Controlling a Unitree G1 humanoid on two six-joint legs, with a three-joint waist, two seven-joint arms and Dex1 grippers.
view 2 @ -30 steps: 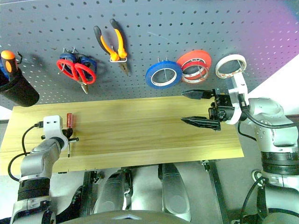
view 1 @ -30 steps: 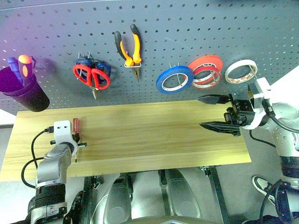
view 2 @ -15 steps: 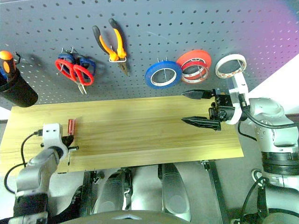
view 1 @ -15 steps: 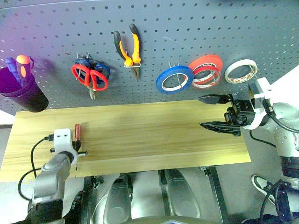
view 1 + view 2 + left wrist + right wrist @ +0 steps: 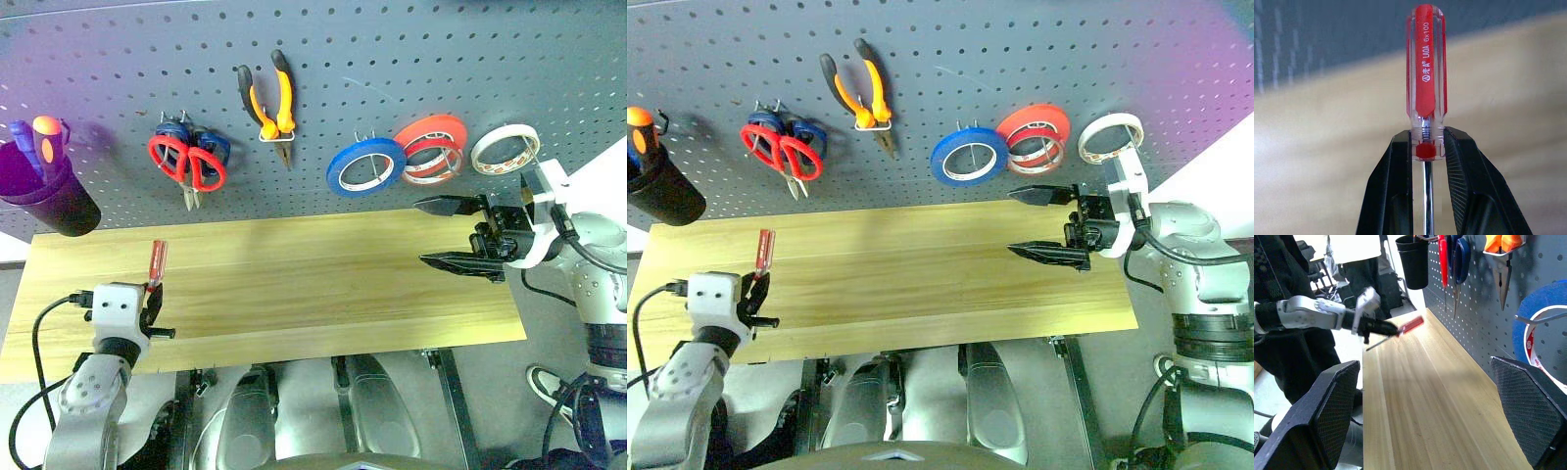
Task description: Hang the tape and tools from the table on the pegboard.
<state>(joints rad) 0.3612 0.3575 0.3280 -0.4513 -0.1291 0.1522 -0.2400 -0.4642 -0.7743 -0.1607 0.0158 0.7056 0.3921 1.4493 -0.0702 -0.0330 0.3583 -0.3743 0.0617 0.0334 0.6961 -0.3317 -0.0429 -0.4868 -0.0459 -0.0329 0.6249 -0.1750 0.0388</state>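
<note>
Item: screwdriver (image 5: 156, 264), slim, red clear-plastic handle, bare steel shaft. Held by the left gripper (image 5: 1425, 152), whose two black fingers are pinched nearly together on the base of the handle where the shaft begins; the handle projects beyond the fingertips toward the pegboard (image 5: 392, 59), the shaft runs back between the fingers. Lifted clear of the table (image 5: 313, 274), over its near left corner.

Item: right gripper (image 5: 453, 234). Jaws spread wide, holding nothing, pointing across the table toward the left arm, parked just below the tape rings.

Items on the pegboard, all well beyond the left gripper:
- red-handled scissors (image 5: 188, 162), hung over a blue-handled pair.
- pliers (image 5: 269, 98), orange-and-black handles, on a wire hook.
- blue roll (image 5: 366, 165) and red roll (image 5: 431, 147), each on a hook.
- whitish tape (image 5: 506, 149), on a hook just above the right gripper.
- dark cup (image 5: 49, 191), ahead and left of the left gripper, holding an orange-handled and a purple-handled tool.

Step in hand, as judged: the screwdriver is the last tool off the board; it is grasped and raised, not yet stowed.

Next move, as judged: carry it forward to the board and seat it, probably in the cup or on a free hook, which cannot be told. The grip sits low on the handle, so the tool may need turning before release.
</note>
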